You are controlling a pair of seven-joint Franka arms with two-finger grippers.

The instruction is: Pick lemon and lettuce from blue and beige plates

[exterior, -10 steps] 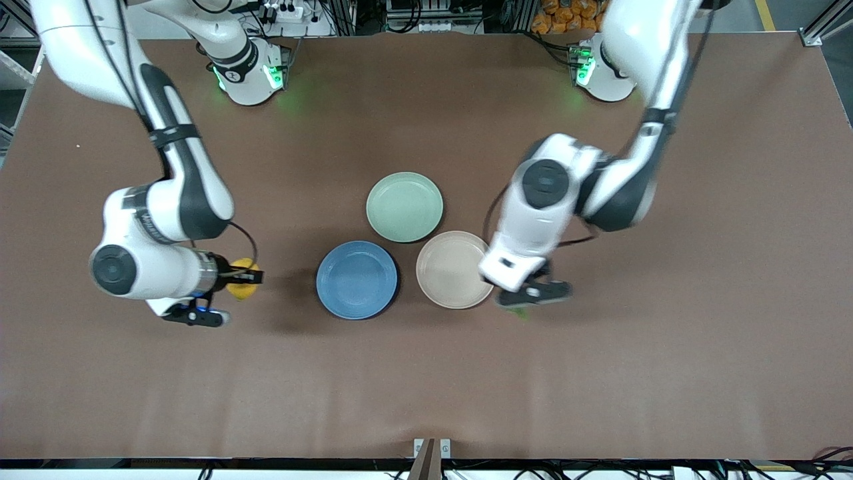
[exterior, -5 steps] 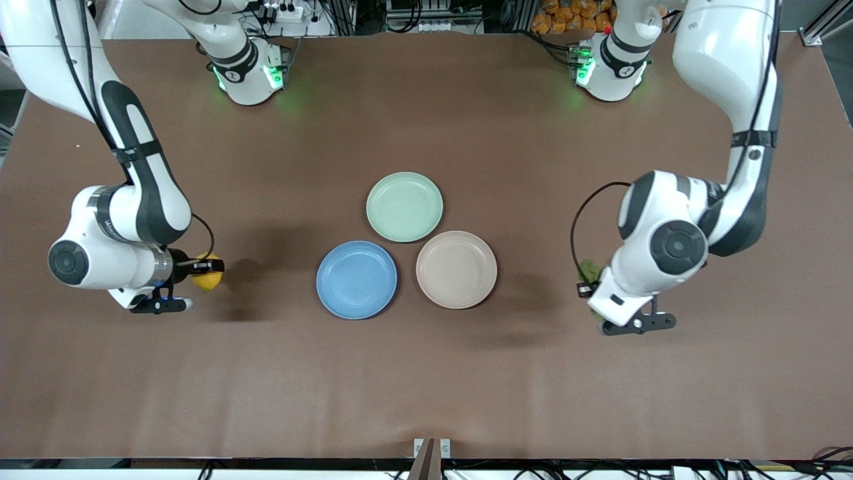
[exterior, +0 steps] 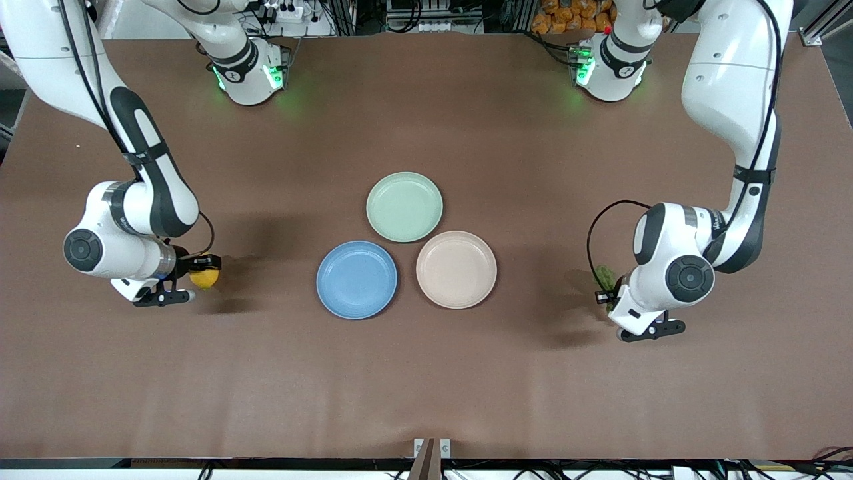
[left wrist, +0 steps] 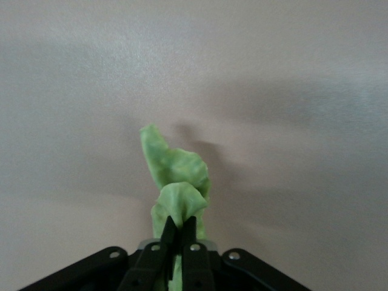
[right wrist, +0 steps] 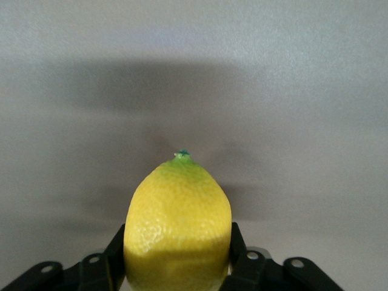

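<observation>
- Three plates sit mid-table in the front view: a mint plate (exterior: 404, 207) nearest the bases, with the blue plate (exterior: 356, 279) and beige plate (exterior: 456, 269) side by side nearer the camera. All three are bare and nothing blocks them.
- In the same view, the right gripper (exterior: 202, 270) is over bare table well toward the right arm's end, apart from the blue plate, its fingers clamped on the lemon (exterior: 204, 277).
- The left gripper (exterior: 608, 290) is over bare table toward the left arm's end, well clear of the beige plate; a bit of lettuce (exterior: 604, 275) shows beside the wrist, mostly hidden by the arm.
- Left wrist view: the black fingers (left wrist: 188, 241) are nearly together, pinching the lettuce (left wrist: 174, 176), which stands crumpled out from the tips above brown table (left wrist: 291, 91).
- Right wrist view: the lemon (right wrist: 178, 224) fills the gap between the fingers (right wrist: 236, 242), gripped at both sides, green tip pointing away from the gripper, shadowed table underneath.
</observation>
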